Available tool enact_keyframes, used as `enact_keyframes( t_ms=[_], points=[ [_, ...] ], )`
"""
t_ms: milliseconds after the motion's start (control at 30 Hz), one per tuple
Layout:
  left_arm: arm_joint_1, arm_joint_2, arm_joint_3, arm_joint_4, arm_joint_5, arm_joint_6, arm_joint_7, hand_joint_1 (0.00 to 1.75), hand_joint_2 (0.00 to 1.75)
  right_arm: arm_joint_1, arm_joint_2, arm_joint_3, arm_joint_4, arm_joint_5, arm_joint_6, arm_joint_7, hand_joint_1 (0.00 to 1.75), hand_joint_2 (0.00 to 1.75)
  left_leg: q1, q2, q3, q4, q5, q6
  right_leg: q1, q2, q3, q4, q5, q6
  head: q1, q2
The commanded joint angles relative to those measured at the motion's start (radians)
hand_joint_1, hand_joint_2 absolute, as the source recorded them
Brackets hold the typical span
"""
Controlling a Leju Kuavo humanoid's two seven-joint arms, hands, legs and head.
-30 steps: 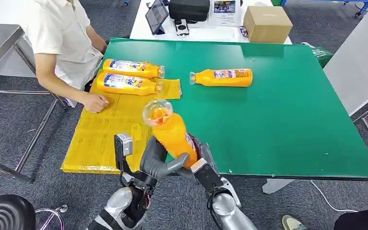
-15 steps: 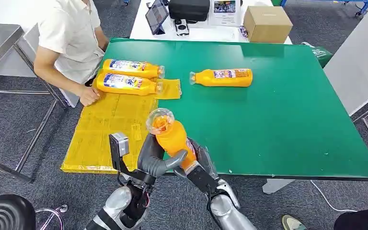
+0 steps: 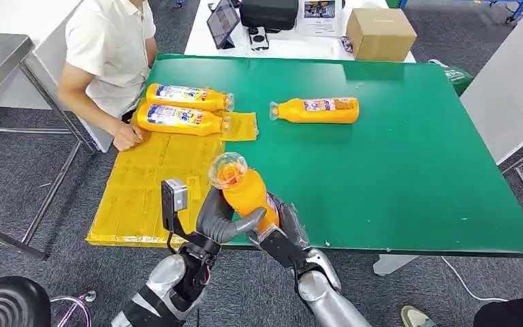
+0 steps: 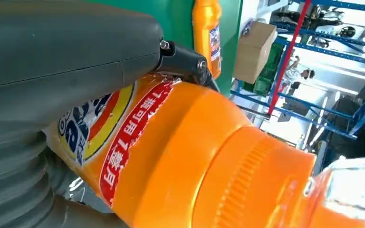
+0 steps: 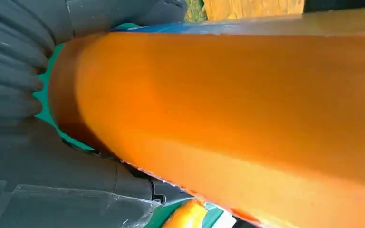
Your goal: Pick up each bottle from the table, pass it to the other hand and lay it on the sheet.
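at the near edge of the green bench (image 3: pixel 408 170), both the left hand (image 3: pixel 221 219) and right hand (image 3: pixel 280 235) clasp the third bottle (image 3: pixel 244 191) mid-handover, two bottles (image 3: pixel 180 109) already lying on the yellow sheet (image 3: pixel 151 184), a fourth bottle (image 3: pixel 317 110) waiting beyond.

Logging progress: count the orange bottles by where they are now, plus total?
On the yellow sheet: 2, the far bottle and the near bottle.
On the bare green table: 1 bottle.
Held off the table between the left hand and the right hand: 1 bottle.
Total: 4 bottles.
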Motion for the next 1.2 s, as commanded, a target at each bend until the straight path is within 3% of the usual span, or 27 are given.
enact_keyframes(
  t_ms=[33, 400, 433, 567, 633, 733, 800, 900, 967, 1000, 1033, 1067, 1100, 1133, 1200],
  points=[
    [-0.027, 0.012, -0.028, 0.052, 0.044, -0.079, 0.004, 1.75, 1.75, -0.042, 0.004, 0.061, 0.031, -0.042, 0.043, -0.015, 0.00, 1.75, 0.000, 0.002, 0.005, -0.001, -0.002, -0.001, 0.000, 0.002, 0.004, 0.000, -0.001, -0.002, 0.000, 0.000],
    [-0.020, 0.013, -0.015, 0.046, 0.070, -0.094, 0.011, 1.75, 1.75, -0.035, 0.010, 0.056, 0.029, -0.051, 0.039, -0.023, 0.00, 1.75, 0.000, 0.001, 0.006, 0.000, -0.003, -0.002, 0.000, 0.001, 0.005, 0.000, -0.003, -0.003, 0.000, 0.000],
    [-0.016, 0.012, -0.012, 0.043, 0.079, -0.099, 0.012, 1.75, 1.75, -0.034, 0.011, 0.056, 0.028, -0.053, 0.037, -0.026, 0.00, 0.00, 0.000, 0.001, 0.002, -0.001, -0.001, -0.001, 0.000, 0.001, 0.002, 0.000, -0.001, -0.001, 0.000, 0.000],
    [0.001, 0.014, 0.060, 0.009, 0.171, -0.092, 0.013, 1.75, 1.75, 0.010, 0.028, 0.020, -0.035, -0.064, -0.063, -0.080, 0.00, 0.00, 0.000, 0.002, 0.006, 0.000, -0.003, -0.001, 0.000, 0.002, 0.004, 0.000, -0.002, -0.002, 0.000, 0.000],
    [-0.003, 0.035, 0.095, 0.003, 0.138, -0.017, 0.003, 1.75, 1.75, 0.048, 0.026, -0.006, -0.095, -0.019, -0.234, -0.098, 0.00, 0.00, 0.000, 0.002, 0.005, 0.000, -0.002, -0.002, 0.000, 0.002, 0.004, 0.001, -0.002, -0.002, 0.000, 0.000],
    [-0.022, 0.092, 0.093, 0.019, -0.068, 0.114, -0.046, 1.75, 1.75, 0.099, 0.000, -0.067, -0.153, 0.008, -0.404, -0.099, 0.00, 0.00, 0.000, 0.000, 0.002, -0.001, 0.000, -0.001, 0.000, 0.000, 0.001, 0.000, 0.000, -0.001, 0.000, 0.000],
    [-0.013, 0.097, 0.118, 0.012, -0.142, 0.127, -0.056, 1.75, 1.75, 0.119, -0.013, -0.111, -0.170, 0.018, -0.415, -0.110, 0.00, 0.00, 0.000, 0.000, 0.007, -0.001, -0.002, -0.002, 0.000, 0.000, 0.006, 0.000, -0.003, -0.003, 0.000, 0.000],
    [-0.008, 0.089, 0.127, 0.009, -0.153, 0.118, -0.053, 1.75, 1.75, 0.118, -0.014, -0.116, -0.169, 0.015, -0.410, -0.116, 0.00, 0.00, 0.000, -0.001, 0.003, -0.001, 0.000, -0.001, 0.000, -0.001, 0.002, 0.000, -0.001, -0.001, 0.000, 0.000],
    [-0.005, 0.098, 0.113, -0.009, -0.311, 0.212, -0.093, 1.75, 1.75, 0.182, 0.076, -0.316, -0.300, 0.144, -0.420, -0.122, 0.00, 0.00, 0.000, 0.000, 0.004, 0.000, -0.002, -0.001, 0.000, 0.000, 0.003, 0.000, -0.002, -0.002, 0.000, 0.000],
    [-0.004, 0.104, 0.111, -0.017, -0.355, 0.236, -0.100, 1.75, 1.75, 0.194, 0.088, -0.354, -0.330, 0.135, -0.420, -0.122, 0.00, 0.00, 0.000, 0.000, 0.002, 0.000, -0.001, -0.001, 0.000, 0.000, 0.001, 0.001, -0.001, -0.002, 0.000, 0.000],
    [0.005, 0.114, 0.113, -0.038, -0.431, 0.276, -0.105, 1.75, 1.75, 0.208, 0.097, -0.398, -0.331, 0.014, -0.420, -0.122, 0.00, 0.00, -0.001, -0.001, 0.000, 0.000, 0.000, -0.001, -0.001, -0.001, -0.001, 0.001, -0.001, -0.001, 0.000, 0.000],
    [0.018, 0.123, 0.117, -0.061, -0.478, 0.282, -0.097, 1.75, 1.75, 0.214, 0.088, -0.430, -0.319, -0.186, -0.344, -0.110, 0.00, 0.00, -0.001, -0.001, 0.002, 0.000, -0.001, -0.001, -0.001, -0.001, 0.000, 0.001, -0.002, -0.002, 0.000, 0.000],
    [0.027, 0.121, 0.126, -0.073, -0.490, 0.277, -0.096, 1.75, 1.75, 0.216, 0.074, -0.459, -0.308, -0.230, -0.340, -0.093, 0.00, 0.00, 0.000, -0.002, 0.002, -0.001, -0.001, -0.001, 0.000, -0.002, 0.002, 0.000, -0.002, -0.002, 0.000, 0.000],
    [0.034, 0.117, 0.136, -0.087, -0.489, 0.255, -0.088, 1.75, 1.75, 0.212, 0.062, -0.487, -0.279, -0.162, -0.420, -0.122, 0.00, 0.00, 0.000, -0.002, 0.001, -0.001, 0.000, -0.001, 0.000, -0.002, 0.001, -0.001, -0.001, -0.001, 0.000, 0.000],
    [0.038, 0.116, 0.148, -0.096, -0.484, 0.227, -0.077, 1.75, 1.75, 0.213, 0.060, -0.532, -0.253, -0.222, -0.401, -0.122, 0.00, 0.00, 0.000, -0.003, 0.003, -0.001, -0.001, -0.001, 0.000, -0.003, 0.003, -0.001, -0.001, -0.001, 0.000, 0.000]
  ],
)
